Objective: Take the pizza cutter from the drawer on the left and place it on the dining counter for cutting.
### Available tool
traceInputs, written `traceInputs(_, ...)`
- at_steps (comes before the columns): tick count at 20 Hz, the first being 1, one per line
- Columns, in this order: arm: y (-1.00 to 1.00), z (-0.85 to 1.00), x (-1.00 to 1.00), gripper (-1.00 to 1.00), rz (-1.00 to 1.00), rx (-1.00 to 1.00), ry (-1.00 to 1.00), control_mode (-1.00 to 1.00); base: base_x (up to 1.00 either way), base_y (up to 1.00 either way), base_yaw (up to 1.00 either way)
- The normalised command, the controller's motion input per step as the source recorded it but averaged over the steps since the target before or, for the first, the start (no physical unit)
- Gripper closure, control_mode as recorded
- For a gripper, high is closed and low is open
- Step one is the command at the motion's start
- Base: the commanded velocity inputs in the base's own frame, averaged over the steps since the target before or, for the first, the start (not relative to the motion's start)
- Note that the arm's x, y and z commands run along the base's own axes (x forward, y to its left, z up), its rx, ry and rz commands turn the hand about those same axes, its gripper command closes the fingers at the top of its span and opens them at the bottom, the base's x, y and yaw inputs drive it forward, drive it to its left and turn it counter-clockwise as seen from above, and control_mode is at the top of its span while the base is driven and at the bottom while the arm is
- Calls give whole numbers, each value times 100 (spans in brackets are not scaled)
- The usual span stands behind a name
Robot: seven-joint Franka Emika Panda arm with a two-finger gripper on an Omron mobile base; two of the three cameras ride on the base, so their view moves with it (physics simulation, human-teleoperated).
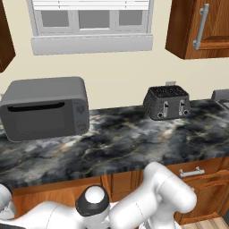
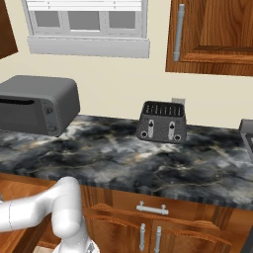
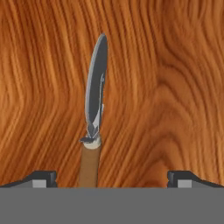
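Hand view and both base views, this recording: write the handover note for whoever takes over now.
Gripper: open, fingers spread wide, holding nothing.
Pizza cutter: lies on the wood of the drawer, wheel seen edge-on, brown handle toward the gripper, left of centre between the fingers.
Done: gripper brought over the cutter.
Left: centre on the handle, close, lift out, carry to the dining counter, set down.

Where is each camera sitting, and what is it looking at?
Left base view: behind the arm on its left, facing the wall counter with the microwave and toaster; the white arm rises at lower right.
Right base view: behind the arm on its right, facing the same counter, microwave and toaster; the arm rises at lower left.
Hand view: on the hand, looking along the fingers at the pizza cutter lying on wood; two dark fingertips stand wide apart at the bottom.
Both base views share the counter, microwave, toaster and window.
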Motion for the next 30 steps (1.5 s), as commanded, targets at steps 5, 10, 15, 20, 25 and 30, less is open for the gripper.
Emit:
traceInputs(5, 0, -22, -6, -100, 5, 0, -11, -100, 0, 0, 0)
traceInputs(10, 0, -3, -10, -100, 4, 0, -1, -100, 0, 0, 0)
traceInputs(15, 0, 0, 0, -100, 2, 0, 0, -100, 0, 0, 0)
traceInputs(20, 0, -1, 0, -100, 1, 0, 0, -100, 0, 0, 0)
traceInputs(25, 0, -4, 0, -100, 0, 0, 0, -100, 0, 0, 0)
traceInputs(30, 0, -20, 0, -100, 0, 0, 0, -100, 0, 0, 0)
